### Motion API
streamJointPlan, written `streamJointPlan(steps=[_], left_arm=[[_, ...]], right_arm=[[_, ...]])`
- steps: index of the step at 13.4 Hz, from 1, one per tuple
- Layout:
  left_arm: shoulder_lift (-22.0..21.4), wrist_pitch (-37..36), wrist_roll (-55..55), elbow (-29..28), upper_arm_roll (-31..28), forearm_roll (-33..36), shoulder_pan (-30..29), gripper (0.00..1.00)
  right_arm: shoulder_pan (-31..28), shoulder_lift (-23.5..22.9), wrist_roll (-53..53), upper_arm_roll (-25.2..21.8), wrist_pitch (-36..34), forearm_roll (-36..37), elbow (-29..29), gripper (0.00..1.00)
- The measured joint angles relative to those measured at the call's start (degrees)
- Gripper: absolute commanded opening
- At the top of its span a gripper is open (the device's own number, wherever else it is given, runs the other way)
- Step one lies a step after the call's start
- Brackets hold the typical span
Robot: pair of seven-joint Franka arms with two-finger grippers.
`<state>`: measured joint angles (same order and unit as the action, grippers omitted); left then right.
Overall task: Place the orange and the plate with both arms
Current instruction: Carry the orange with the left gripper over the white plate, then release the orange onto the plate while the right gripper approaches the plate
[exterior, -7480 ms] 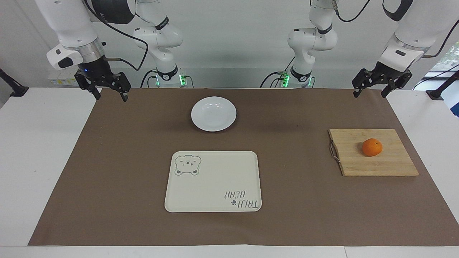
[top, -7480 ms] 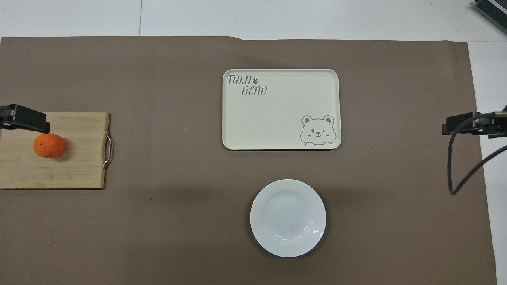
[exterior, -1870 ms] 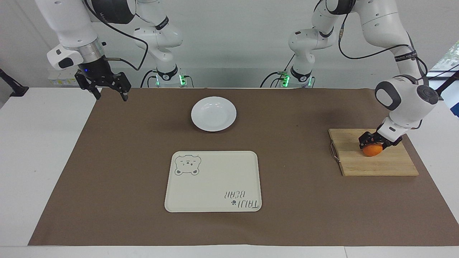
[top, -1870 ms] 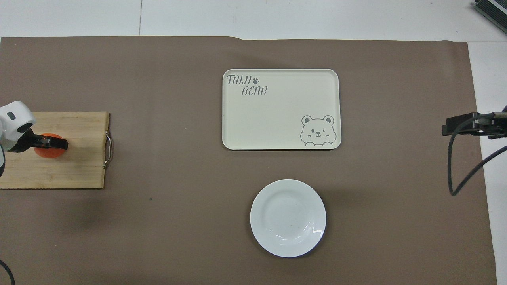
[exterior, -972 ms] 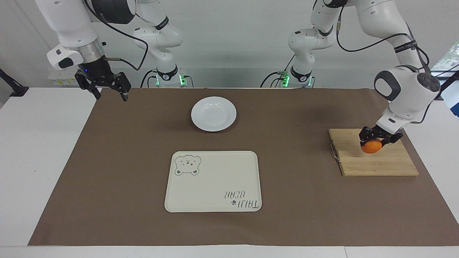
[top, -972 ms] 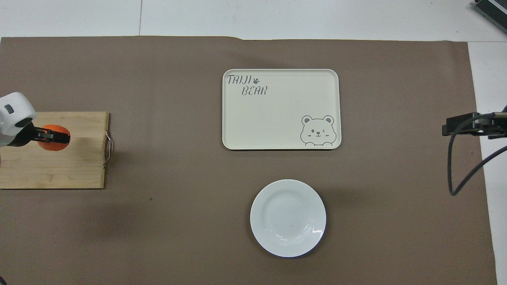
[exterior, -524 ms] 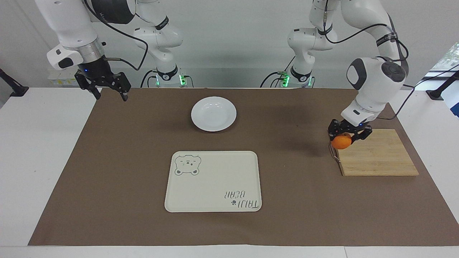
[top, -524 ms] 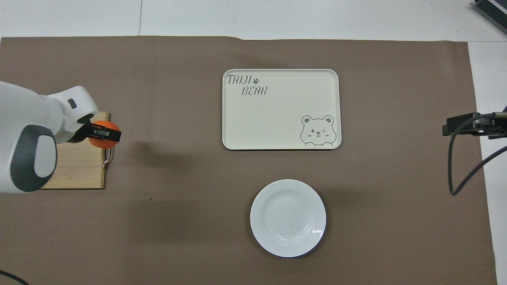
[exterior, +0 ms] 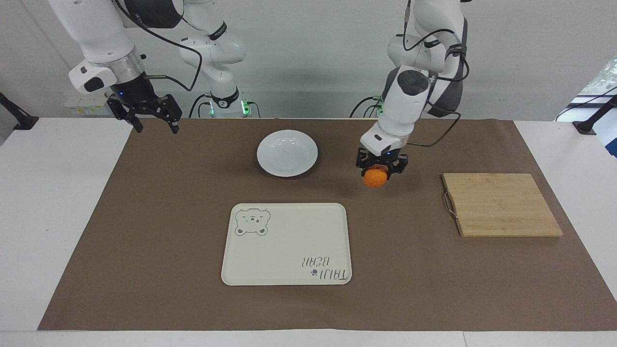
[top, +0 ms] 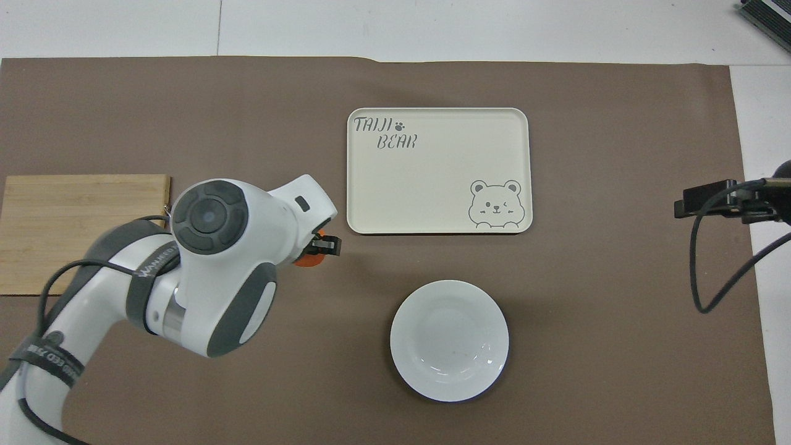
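Now that the orange (exterior: 375,177) has left the cutting board (exterior: 501,204), I am carrying it clenched in the left fingers (exterior: 382,169) above the desk (exterior: 144,217), at the plate's (exterior: 287,153) four o'clock in the facing view; the right fingers (exterior: 150,117) are waiting, released.

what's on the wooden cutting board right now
Nothing shows on the cutting board. From overhead the left arm covers one corner of it. The orange hangs in the left hand, over the brown mat.

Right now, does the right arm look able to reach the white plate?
Probably yes. The right gripper hangs open over the mat's edge, and nothing lies between it and the plate.
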<state>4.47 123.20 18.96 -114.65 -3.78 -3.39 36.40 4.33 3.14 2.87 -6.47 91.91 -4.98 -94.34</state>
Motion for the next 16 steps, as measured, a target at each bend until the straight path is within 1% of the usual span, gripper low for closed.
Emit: streamJointPlan(steps=[6, 9, 11, 12, 13, 14, 16], left_arm=[[3.09, 5.75, 15.58, -0.09, 0.05, 0.0, 14.51, 0.0], [5.06, 8.26, 20.0, -0.04, 0.3, -0.01, 19.41, 0.0], [7.72, 9.49, 23.25, 0.63, 1.81, -0.01, 21.13, 0.0], [9.48, 10.06, 24.79, 1.31, 3.14, -0.01, 21.32, 0.05], [10.9, 10.7, 25.75, 1.98, 3.91, -0.01, 21.51, 0.28], [11.96, 11.52, 26.26, 2.4, 4.34, -0.15, 21.63, 0.62], [12.91, 12.18, 26.61, 2.63, 4.6, -1.33, 21.64, 0.92]], right_arm=[[0.09, 0.07, -0.12, 0.27, -0.18, -1.06, 0.01, 1.0], [0.27, 0.06, -0.8, 1.03, -0.48, -2.94, -0.53, 1.0], [0.4, 0.02, -2.5, 1.03, -0.48, -4.08, -1.87, 1.0], [0.4, -0.02, -3.66, 1.02, -0.49, -4.91, -2.7, 1.0], [0.4, -0.04, -5.24, 1.01, -0.49, -5.9, -3.61, 1.0], [0.4, -0.06, -6.87, 1.01, -0.48, -6.42, -4.58, 1.0], [0.4, -0.12, -9.18, 1.01, 0.68, -6.8, -6.89, 1.0]])
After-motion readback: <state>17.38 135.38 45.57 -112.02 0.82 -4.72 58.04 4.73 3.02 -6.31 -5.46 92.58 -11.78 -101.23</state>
